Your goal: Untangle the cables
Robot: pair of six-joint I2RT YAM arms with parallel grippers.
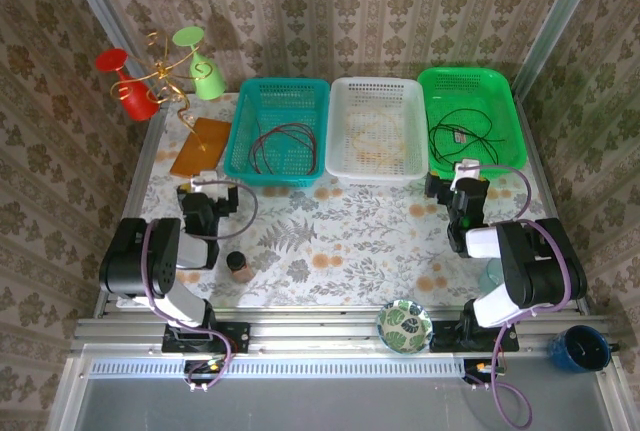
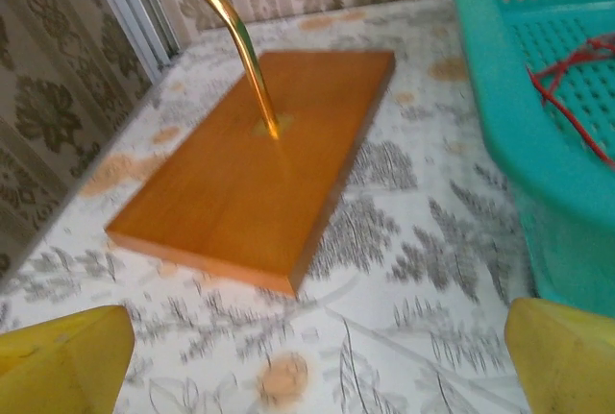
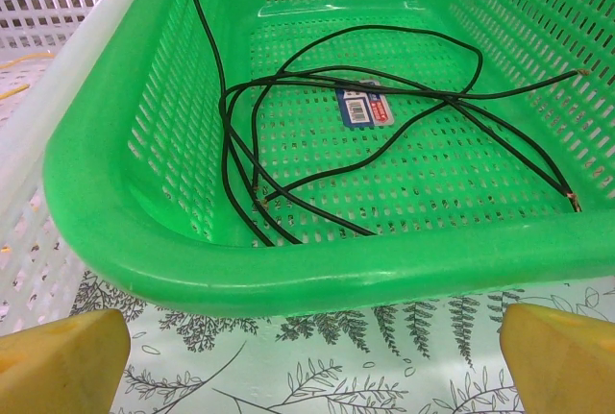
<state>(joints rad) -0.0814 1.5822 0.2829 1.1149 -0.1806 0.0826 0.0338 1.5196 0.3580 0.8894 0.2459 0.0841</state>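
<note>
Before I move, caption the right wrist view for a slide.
Open right gripper facing the green basket, black cables looped loosely inside with a barcode label.

On the counter [image 1: 330, 236], dark red cables [image 1: 283, 143] lie in the teal basket [image 1: 240, 131], yellow-orange cables [image 1: 375, 133] in the white basket [image 1: 378, 177], and black cables [image 1: 462, 129] in the green basket [image 1: 512, 121]. The left end effector [image 1: 207, 187] sits near the teal basket, the right end effector [image 1: 463, 173] just before the green one.
</note>
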